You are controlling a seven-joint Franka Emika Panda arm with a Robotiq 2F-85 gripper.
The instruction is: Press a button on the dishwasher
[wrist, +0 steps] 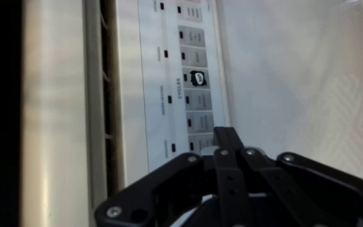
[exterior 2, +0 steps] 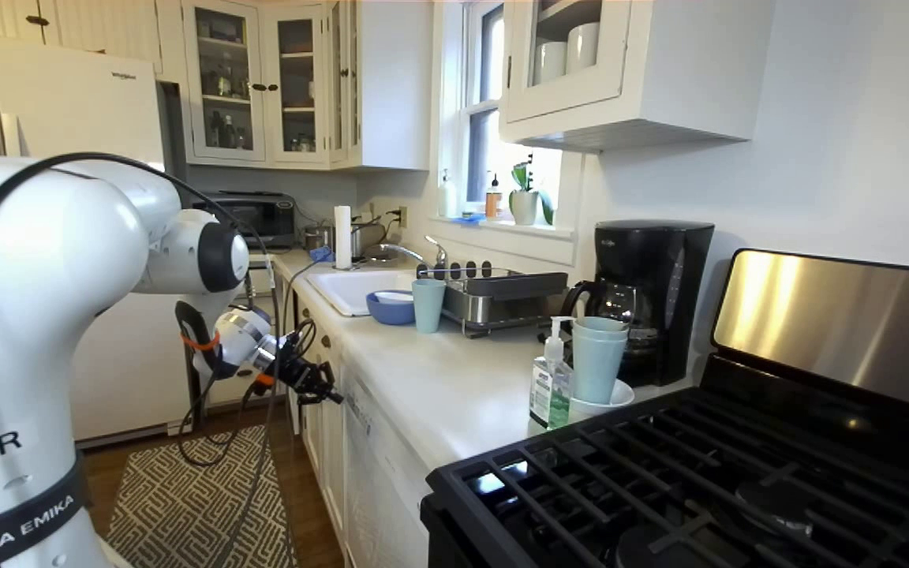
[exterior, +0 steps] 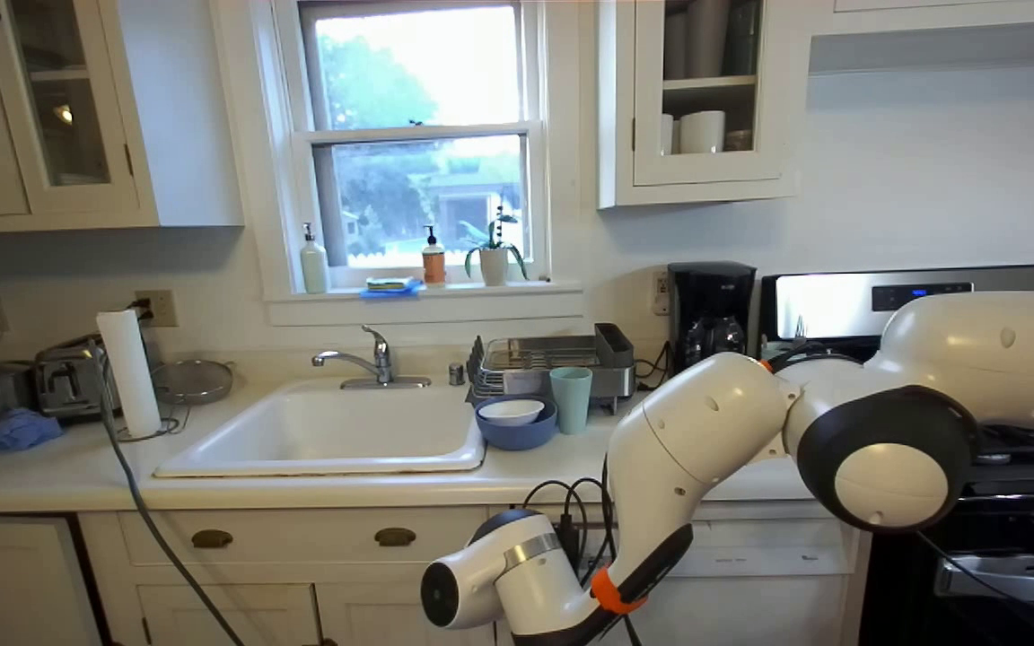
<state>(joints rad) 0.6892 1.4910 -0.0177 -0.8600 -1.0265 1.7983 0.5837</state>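
A white dishwasher [exterior 2: 386,481] is built in beneath the pale countertop [exterior 2: 439,386], beside a black stove [exterior 2: 683,465]. The black gripper [wrist: 228,136] has its fingers together; in the wrist view the tips appear beside a column of grey buttons [wrist: 195,57] on the control panel [wrist: 156,108]. One button bears a black patch [wrist: 198,78]. Whether the tips touch the panel is hard to tell.
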